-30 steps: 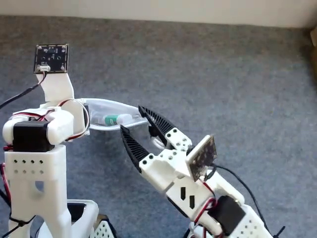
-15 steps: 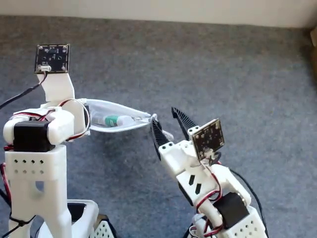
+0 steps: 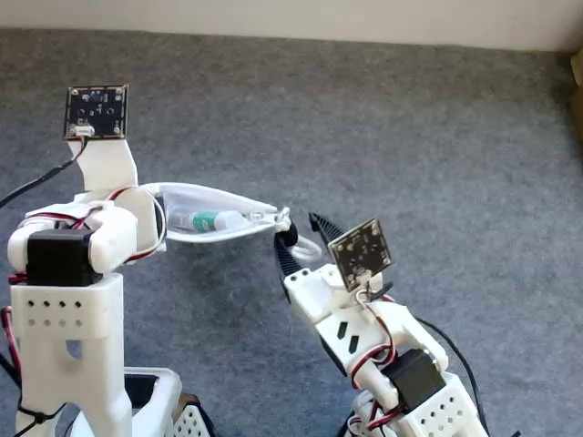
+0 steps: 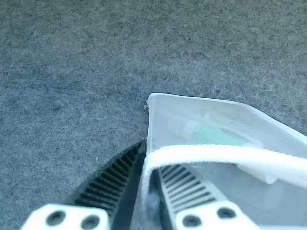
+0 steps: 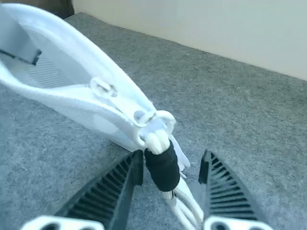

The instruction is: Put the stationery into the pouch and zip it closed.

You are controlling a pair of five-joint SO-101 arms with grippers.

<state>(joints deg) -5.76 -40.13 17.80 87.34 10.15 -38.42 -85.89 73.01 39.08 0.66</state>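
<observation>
pouch [image 3: 219, 202] is limp mesh, your left claw [image 4: 148, 163] pinching one end, right claw [image 5: 172, 155] gaping around the zip pull [image 5: 163, 167] at the other end; grab that pull, not fabric

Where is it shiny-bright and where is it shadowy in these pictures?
Right wrist view: the pouch and the wall behind glow brightest. High view: soft, even light, no hard shadow on the carpet. Left wrist view: light comes through the pouch's mesh, so the green item inside shows.
</observation>
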